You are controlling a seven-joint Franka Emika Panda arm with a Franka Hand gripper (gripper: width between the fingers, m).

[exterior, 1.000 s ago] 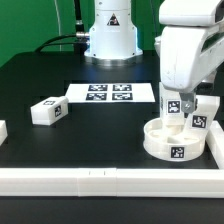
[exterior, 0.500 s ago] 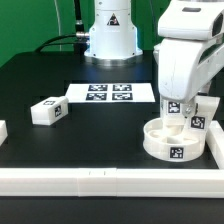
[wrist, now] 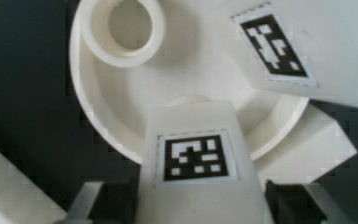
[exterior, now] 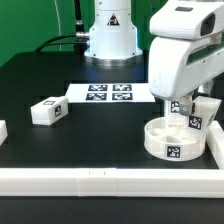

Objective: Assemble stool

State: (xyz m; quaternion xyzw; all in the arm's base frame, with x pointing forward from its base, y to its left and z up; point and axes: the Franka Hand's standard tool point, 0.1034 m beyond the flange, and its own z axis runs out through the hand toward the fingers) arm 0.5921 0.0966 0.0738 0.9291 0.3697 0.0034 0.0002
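Exterior view: the round seat [exterior: 155,146] sits near the front corner of the bench [exterior: 100,138] on the exterior view's right, just inside the front rail [exterior: 90,181]. The gripper [exterior: 178,102] stands over it, clamped on a leg [exterior: 179,110] held upright. A second leg [exterior: 198,116] stands just beside, and a loose leg [exterior: 47,111] lies well apart toward the opposite side edge. I judge the step goes best with the leg kept plumb, centred on its socket, then pressed and turned gently.

Wrist view: fingers [wrist: 98,205] flank the tagged leg. Everything is smooth matte white plastic. The seat is a thick dished disc with a round socket [wrist: 126,28], and the legs are short, blocky and flat-faced.
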